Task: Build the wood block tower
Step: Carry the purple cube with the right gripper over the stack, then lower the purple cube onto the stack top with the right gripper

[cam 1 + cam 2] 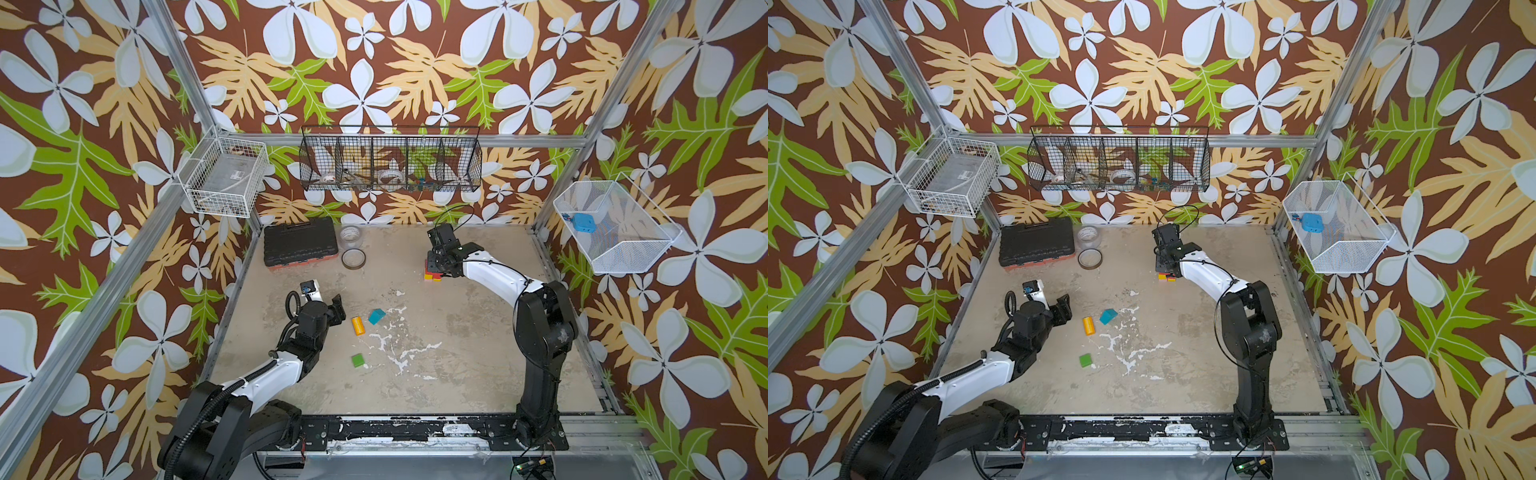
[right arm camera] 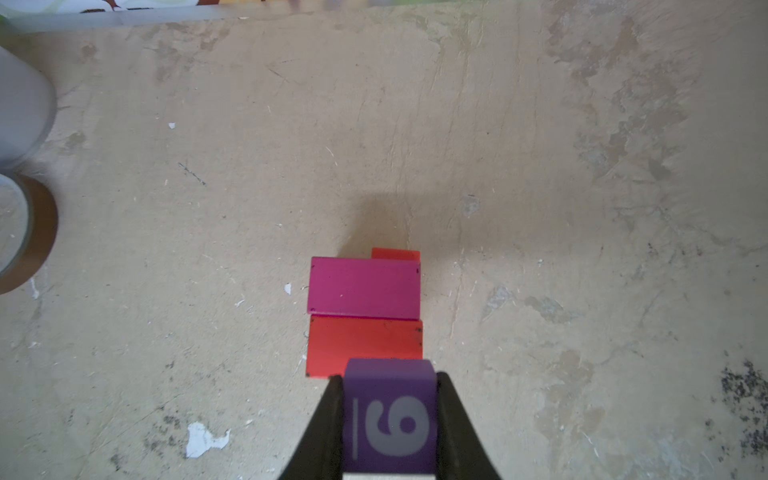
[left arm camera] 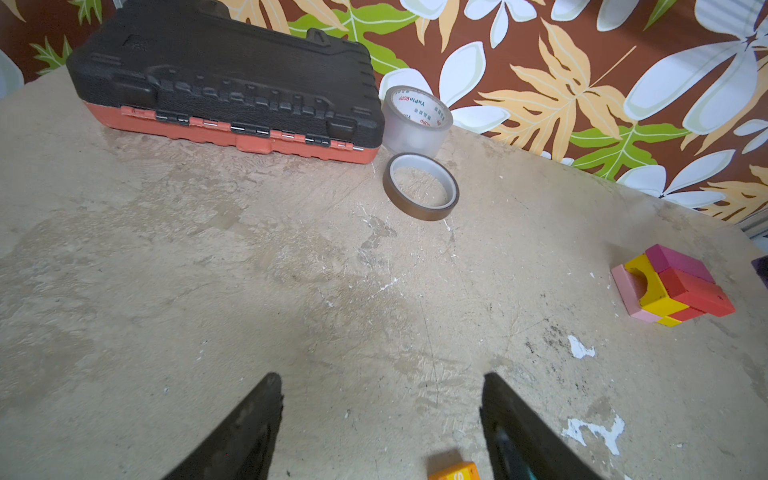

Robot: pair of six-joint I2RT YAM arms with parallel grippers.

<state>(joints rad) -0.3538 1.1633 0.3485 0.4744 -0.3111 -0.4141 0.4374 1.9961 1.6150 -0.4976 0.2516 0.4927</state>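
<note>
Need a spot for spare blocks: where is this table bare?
Bare: the middle between the green block and the tower, and the back right corner. Crowded: back left, with toolbox, clear tape roll and brown tape roll, and around the orange block and teal block.

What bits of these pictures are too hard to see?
- Tower: in both top views, mostly hidden behind the right gripper.
- Orange block: left wrist view, cut off by the picture's edge.
- Things inside the black wire basket: in both top views, too small, behind mesh.
</note>
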